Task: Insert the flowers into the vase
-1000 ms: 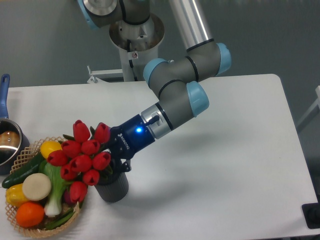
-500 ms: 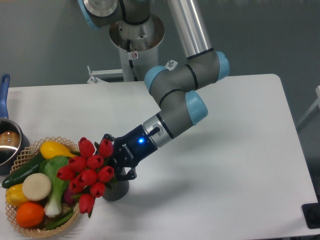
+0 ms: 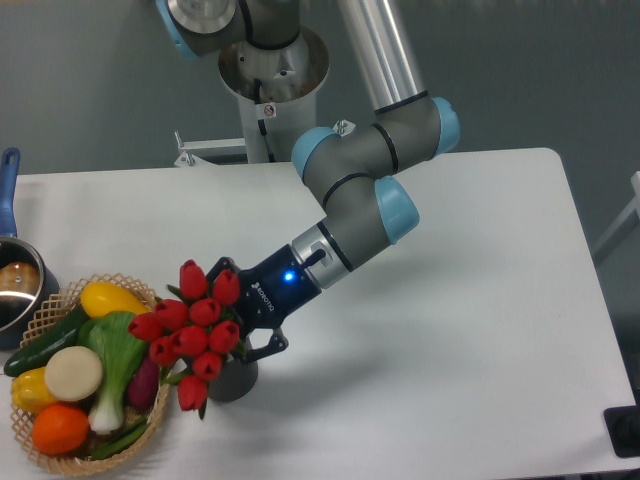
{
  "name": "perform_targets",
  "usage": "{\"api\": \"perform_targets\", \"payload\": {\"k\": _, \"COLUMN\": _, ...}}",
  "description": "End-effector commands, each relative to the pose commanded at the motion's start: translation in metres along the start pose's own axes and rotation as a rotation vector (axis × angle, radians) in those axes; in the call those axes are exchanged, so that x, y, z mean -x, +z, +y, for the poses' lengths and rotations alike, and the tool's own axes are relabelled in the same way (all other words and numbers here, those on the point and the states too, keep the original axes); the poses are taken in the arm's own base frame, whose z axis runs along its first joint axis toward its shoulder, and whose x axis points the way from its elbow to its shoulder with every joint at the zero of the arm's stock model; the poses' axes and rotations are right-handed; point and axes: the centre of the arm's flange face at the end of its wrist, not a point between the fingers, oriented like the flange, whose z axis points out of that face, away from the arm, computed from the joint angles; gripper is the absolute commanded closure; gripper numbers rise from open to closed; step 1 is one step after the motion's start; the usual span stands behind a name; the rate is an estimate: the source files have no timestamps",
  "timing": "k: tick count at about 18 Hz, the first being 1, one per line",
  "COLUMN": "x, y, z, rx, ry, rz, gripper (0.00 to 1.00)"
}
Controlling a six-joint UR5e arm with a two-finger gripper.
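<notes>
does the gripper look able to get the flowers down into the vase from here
Probably yes. The gripper holds the flowers right over the vase, with nothing between; the wicker basket sits just beside it.

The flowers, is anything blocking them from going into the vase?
Nothing visible does. The flowers hang right over the vase, held by the gripper. The basket sits beside the vase, not between.

Even, bright overhead light, no harsh glare. White table [image 3: 480, 300] slightly washed out. Soft diffuse shadow under the arm [image 3: 365, 200], falling right of the vase [image 3: 232, 380]. Blue LED glows on the gripper [image 3: 240, 325] wrist. Focus acceptable overall; flowers [image 3: 193, 325] mildly soft, red saturated. Little edge distortion.
</notes>
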Motion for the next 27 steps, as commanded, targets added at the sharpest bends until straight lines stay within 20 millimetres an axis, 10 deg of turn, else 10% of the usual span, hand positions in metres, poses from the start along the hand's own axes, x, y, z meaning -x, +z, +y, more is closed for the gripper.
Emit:
{"api": "perform_targets", "payload": {"k": 18, "x": -0.020, "y": -0.113, "z": -0.014, "rx": 0.026, "ry": 0.012, "rz": -0.232, "gripper": 0.00}}
{"api": "perform_targets", "payload": {"k": 27, "x": -0.021, "y": -0.187, "z": 0.003, "rx": 0.633, "ry": 0.002, "rz": -0.670, "gripper": 0.00}}
